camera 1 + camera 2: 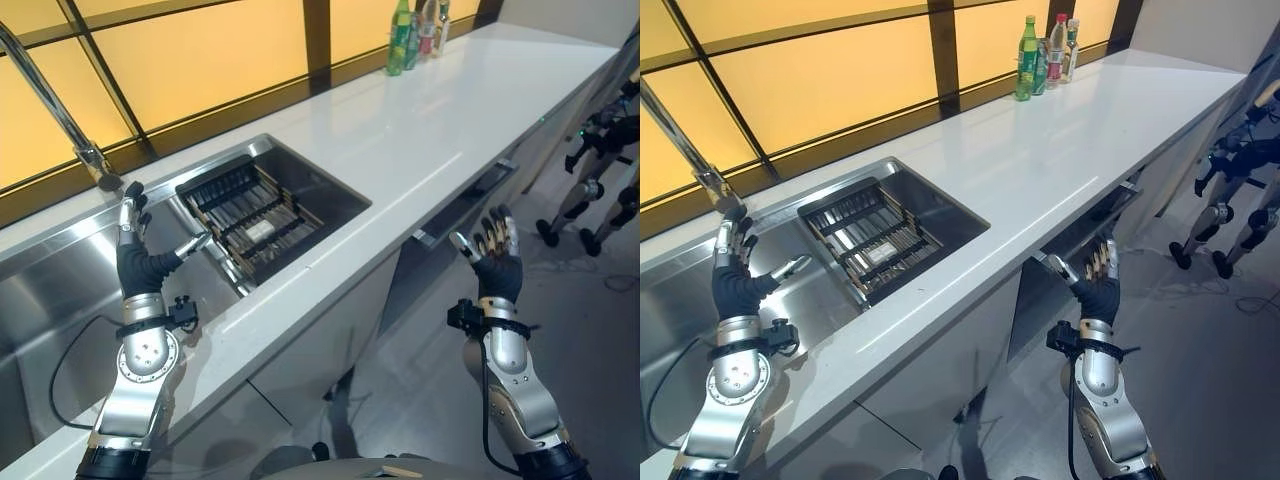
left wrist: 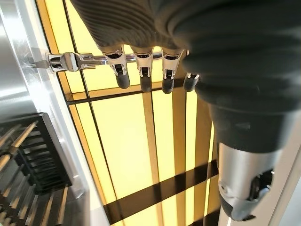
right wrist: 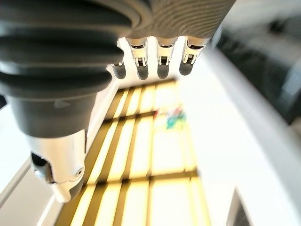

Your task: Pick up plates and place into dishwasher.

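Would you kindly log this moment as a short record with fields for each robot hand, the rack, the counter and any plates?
left robot hand: open, raised over the sink, holding nothing
right robot hand: open, raised in front of the counter edge, holding nothing
rack: dark, set in the sunken well in the counter, no plates visible in it
counter: white, bottles at the far end
faucet: beside the left robot hand
plates: none visible
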Robot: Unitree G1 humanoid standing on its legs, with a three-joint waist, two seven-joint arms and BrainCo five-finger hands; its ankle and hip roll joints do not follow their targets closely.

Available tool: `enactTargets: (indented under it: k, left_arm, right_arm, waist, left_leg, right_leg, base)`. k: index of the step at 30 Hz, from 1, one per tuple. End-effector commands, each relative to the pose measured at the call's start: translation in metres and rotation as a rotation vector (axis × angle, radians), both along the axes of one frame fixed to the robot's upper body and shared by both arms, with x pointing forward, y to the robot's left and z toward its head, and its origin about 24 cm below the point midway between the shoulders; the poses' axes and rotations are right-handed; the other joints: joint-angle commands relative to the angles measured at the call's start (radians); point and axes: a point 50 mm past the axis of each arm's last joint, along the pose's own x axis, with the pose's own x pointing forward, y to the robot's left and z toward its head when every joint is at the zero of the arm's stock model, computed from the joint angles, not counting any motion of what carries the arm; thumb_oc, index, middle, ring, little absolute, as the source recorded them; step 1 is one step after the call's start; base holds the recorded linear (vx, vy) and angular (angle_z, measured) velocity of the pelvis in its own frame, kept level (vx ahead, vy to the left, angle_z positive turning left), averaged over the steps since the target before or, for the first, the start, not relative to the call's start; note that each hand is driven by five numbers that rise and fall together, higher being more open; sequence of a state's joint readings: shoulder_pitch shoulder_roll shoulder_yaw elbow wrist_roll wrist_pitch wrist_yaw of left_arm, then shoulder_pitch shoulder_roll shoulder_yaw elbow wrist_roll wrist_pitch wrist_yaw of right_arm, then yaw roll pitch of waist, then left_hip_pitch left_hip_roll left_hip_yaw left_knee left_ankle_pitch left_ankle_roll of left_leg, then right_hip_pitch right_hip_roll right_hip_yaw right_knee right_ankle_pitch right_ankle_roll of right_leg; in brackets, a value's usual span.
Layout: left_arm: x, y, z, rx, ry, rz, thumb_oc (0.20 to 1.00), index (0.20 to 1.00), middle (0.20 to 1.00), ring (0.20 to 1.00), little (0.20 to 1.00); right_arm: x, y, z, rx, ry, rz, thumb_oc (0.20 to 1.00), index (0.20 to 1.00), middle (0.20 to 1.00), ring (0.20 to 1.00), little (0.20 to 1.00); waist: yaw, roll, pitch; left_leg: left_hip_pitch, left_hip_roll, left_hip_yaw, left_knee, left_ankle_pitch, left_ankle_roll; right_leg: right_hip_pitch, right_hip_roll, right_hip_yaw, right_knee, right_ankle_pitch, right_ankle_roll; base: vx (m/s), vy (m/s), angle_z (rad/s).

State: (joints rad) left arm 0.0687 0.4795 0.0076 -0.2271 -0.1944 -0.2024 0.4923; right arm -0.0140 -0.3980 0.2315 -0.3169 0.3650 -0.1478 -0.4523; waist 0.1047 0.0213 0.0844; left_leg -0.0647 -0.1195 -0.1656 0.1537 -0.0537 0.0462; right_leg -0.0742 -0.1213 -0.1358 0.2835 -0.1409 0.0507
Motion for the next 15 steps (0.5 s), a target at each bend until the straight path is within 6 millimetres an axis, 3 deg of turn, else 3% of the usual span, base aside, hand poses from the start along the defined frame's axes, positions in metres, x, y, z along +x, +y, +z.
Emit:
enactTargets:
  k: [1, 5, 9, 12, 15]
  left_arm:
    - [0.002, -0.008, 0.031, -0.044, -0.156, -0.115, 1.0, 1.0, 1.0, 1.0, 1.0]
    - [0.013, -0.025, 0.036, -0.065, -0.152, -0.235, 1.0, 1.0, 1.0, 1.0, 1.0]
    - [0.022, -0.04, 0.04, -0.089, -0.135, -0.33, 1.0, 1.0, 1.0, 1.0, 1.0]
    - [0.026, -0.045, 0.042, -0.126, -0.12, -0.356, 1.0, 1.0, 1.0, 1.0, 1.0]
    - [0.025, -0.044, 0.043, -0.172, -0.116, -0.377, 1.0, 1.0, 1.0, 1.0, 1.0]
  right_arm:
    - [0.006, 0.028, 0.044, -0.101, -0.254, 0.188, 1.0, 1.0, 1.0, 1.0, 1.0]
    - [0.019, 0.028, 0.049, -0.143, -0.235, 0.189, 1.0, 1.0, 1.0, 1.0, 1.0]
    - [0.025, 0.026, 0.059, -0.146, -0.219, 0.154, 1.0, 1.0, 1.0, 1.0, 1.0]
    - [0.025, 0.029, 0.061, -0.164, -0.205, 0.193, 1.0, 1.0, 1.0, 1.0, 1.0]
    - [0.025, 0.029, 0.06, -0.188, -0.197, 0.207, 1.0, 1.0, 1.0, 1.0, 1.0]
  waist:
    - [0.059, -0.043, -0.017]
    - [0.072, -0.072, -0.042]
    - [0.07, -0.084, -0.049]
    - [0.087, -0.093, -0.06]
    - [0.108, -0.097, -0.064]
  left_leg:
    - [0.031, -0.038, -0.039, -0.029, 0.007, 0.057]
    - [0.004, -0.062, -0.106, 0.004, 0.008, 0.028]
    - [-0.017, -0.046, -0.158, 0.044, -0.018, -0.001]
    - [-0.025, -0.022, -0.18, 0.048, -0.025, -0.019]
    - [-0.029, 0.004, -0.181, 0.047, 0.005, -0.034]
  right_leg:
    - [0.013, 0.001, 0.064, 0.002, 0.149, -0.007]
    - [0.057, 0.03, 0.138, -0.194, 0.167, 0.0]
    - [0.05, 0.036, 0.222, -0.233, 0.188, 0.019]
    - [0.064, 0.04, 0.189, -0.244, 0.171, 0.012]
    - [0.082, 0.049, 0.132, -0.258, 0.162, -0.001]
  base:
    - [0.08, -0.059, 0.49]
    - [0.13, -0.139, 1.28]
    - [0.1, -0.197, 1.35]
    - [0.05, -0.234, 1.27]
    - [0.04, -0.219, 0.75]
